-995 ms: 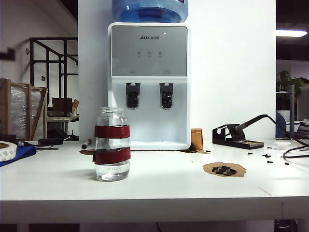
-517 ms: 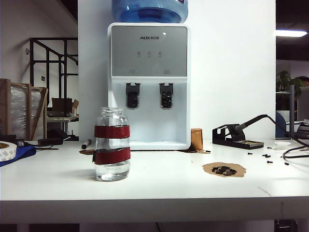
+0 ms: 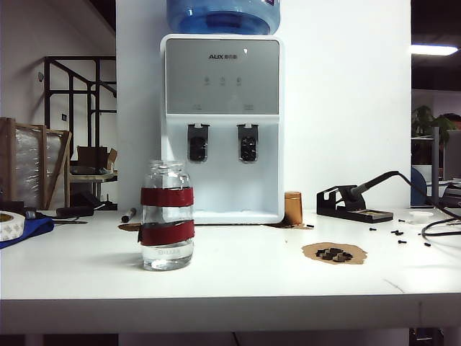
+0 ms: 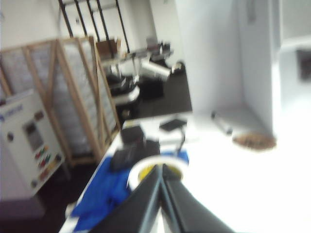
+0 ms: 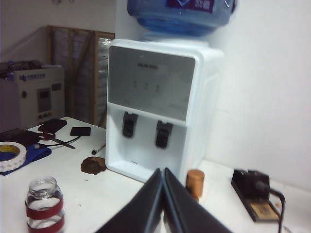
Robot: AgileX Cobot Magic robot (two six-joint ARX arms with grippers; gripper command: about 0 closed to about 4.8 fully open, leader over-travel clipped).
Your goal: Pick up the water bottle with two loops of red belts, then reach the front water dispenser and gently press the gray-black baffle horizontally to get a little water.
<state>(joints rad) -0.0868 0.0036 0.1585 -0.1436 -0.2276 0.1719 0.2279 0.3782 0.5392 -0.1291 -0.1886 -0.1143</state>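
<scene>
A white worktop (image 3: 238, 277) fills the lower half of the exterior view, backed by a white wall with dark shelving and a wooden crate at the left edge. The water dispenser (image 3: 222, 126) stands at upper centre with the blue jug (image 3: 223, 14) on top, its two dark baffles facing the camera, so a horizontal push looks reachable from the front. The water bottle (image 3: 167, 215) stands upright at lower centre-left, apart from the dispenser and nearer the camera, set down with a little water in it. Neither arm shows in the exterior view. In the left wrist view, which is blurred, the left tool (image 4: 161, 194) has its fingers pressed together and empty, above a tape roll (image 4: 158, 167) and blue cloth (image 4: 104, 194). The right tool (image 5: 163, 194) is likewise pressed together, holding nothing, aimed toward the dispenser with the bottle at lower left of its frame. The work with the bottle is over.
</scene>
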